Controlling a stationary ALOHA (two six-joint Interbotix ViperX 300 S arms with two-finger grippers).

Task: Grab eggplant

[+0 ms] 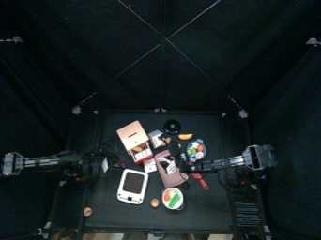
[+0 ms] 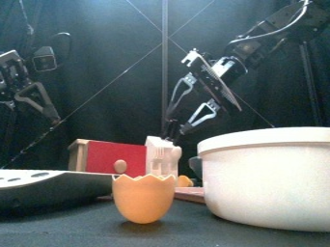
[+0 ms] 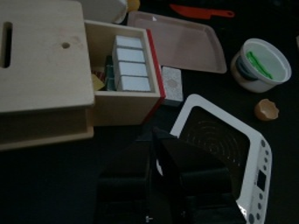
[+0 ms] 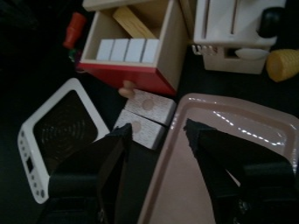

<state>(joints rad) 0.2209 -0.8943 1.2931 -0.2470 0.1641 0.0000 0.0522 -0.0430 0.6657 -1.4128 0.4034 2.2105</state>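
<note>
I cannot make out the eggplant with certainty. A dark rounded thing (image 1: 174,126) lies at the back of the table beside the white rack (image 4: 228,31), and it shows dark in the right wrist view (image 4: 272,19). My right gripper (image 1: 186,174) hangs open above the pink tray (image 4: 233,118), with its jaws spread on either side of the tray's edge. In the front view it (image 2: 176,123) hangs above the rack (image 2: 160,156). My left gripper (image 1: 103,168) rests at the table's left, low over the white scale (image 3: 228,153), with its jaws together.
A wooden box (image 1: 133,141) with red sides holds white blocks (image 3: 131,61). A white bowl with green inside (image 3: 264,61) sits near the front. An orange egg cup (image 2: 143,198) and a large white pot (image 2: 264,178) stand at the front edge. Small orange pieces (image 1: 194,145) lie at mid right.
</note>
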